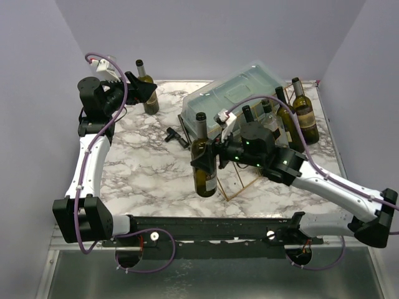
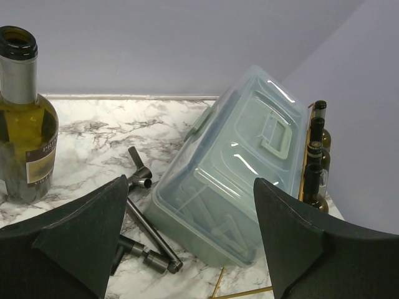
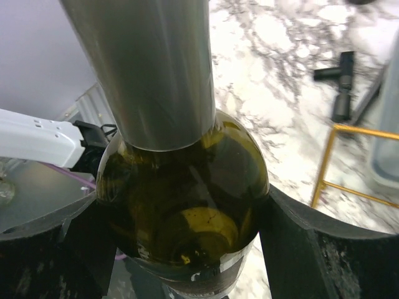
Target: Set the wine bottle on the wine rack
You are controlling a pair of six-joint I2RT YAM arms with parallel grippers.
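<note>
While right gripper [image 1: 211, 157] pinches wine bottle [image 1: 204, 177] at shoulder, upright beside wine rack [image 3: 324, 165]: best tilt neck, align along slanted bars, lower slowly. Left gripper [image 1: 138, 87] spread, empty.

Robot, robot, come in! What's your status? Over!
Left end effector open, empty. Right end effector shut on bottle, upright, near rack, not racked yet. Box beside rack.
</note>
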